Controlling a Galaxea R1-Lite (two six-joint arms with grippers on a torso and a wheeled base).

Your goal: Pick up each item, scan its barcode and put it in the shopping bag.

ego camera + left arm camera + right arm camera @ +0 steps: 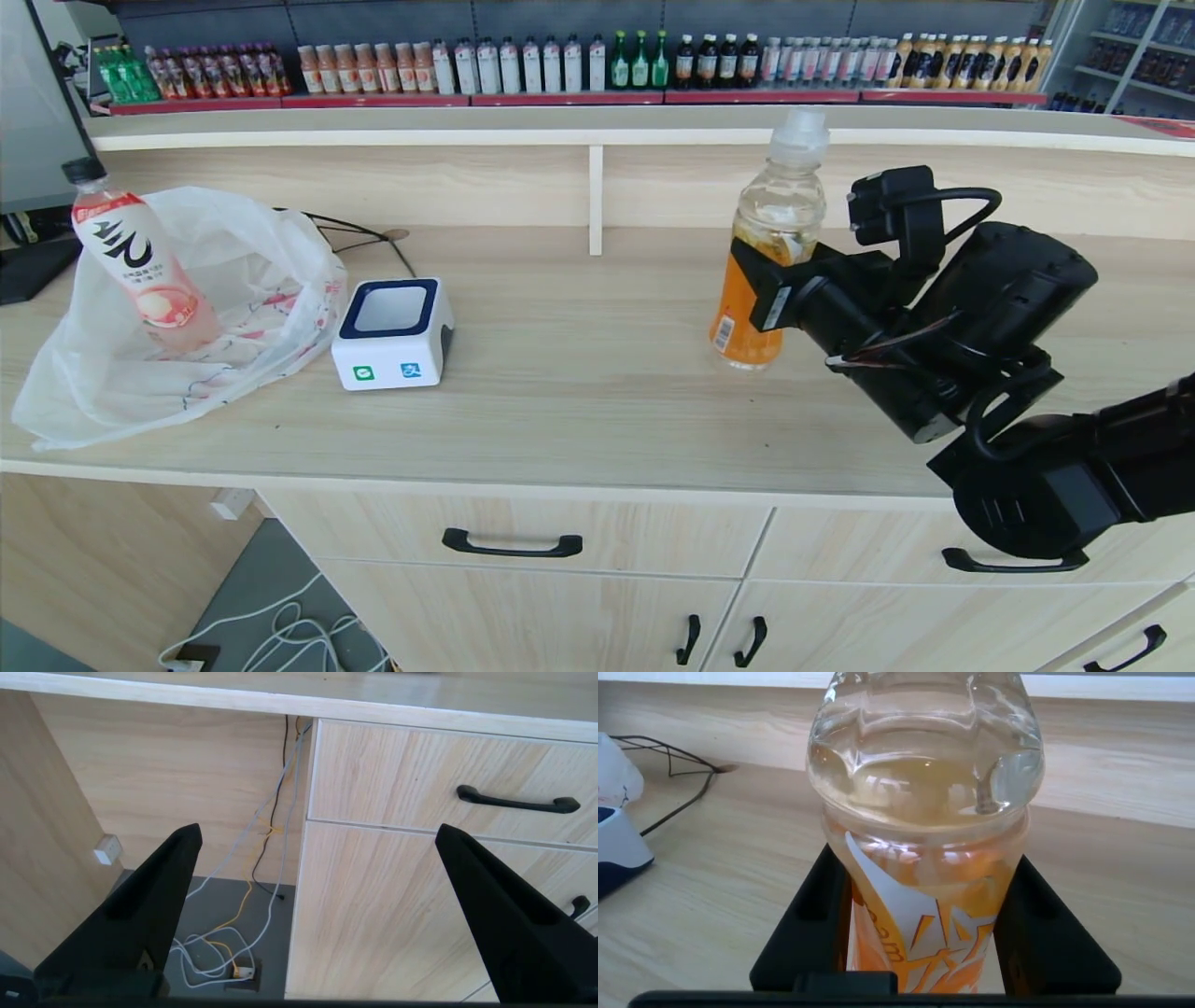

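Looking first below the counter's front edge, we find the left gripper [318, 831] hanging before the pale wooden cabinet [402, 905], its two black fingers [140, 915] spread wide with nothing between them. Past them, loose cables [224, 952] lie on the grey floor in the open bay beside the drawers, and a black drawer handle [519, 801] shows on the top drawer.

On the wooden counter [579, 401], toward its right side, the right gripper [770, 271] is clenched around the orange drink bottle [780, 201]. From the right wrist we see its fingers [808, 924] pressed against either side of the orange label, below the clear shoulder. The bottle stands upright with its white cap on; we cannot tell whether its base rests on the counter or hangs just above it.

Well apart from it, left of the counter's middle, sits the barcode scanner [392, 331], a white cube whose window is framed in dark blue and faces up. Just beside the scanner, at the counter's left end, the translucent white shopping bag [280, 280] lies slumped open. A pink peach drink bottle [140, 261] with a black cap leans tilted inside it, cap away from the scanner.

Thin dark wires [359, 233] trail across the counter behind the bag and scanner. Beyond the raised wooden ledge [597, 140], a shelf [560, 96] carries a long row of bottled drinks [523, 65]
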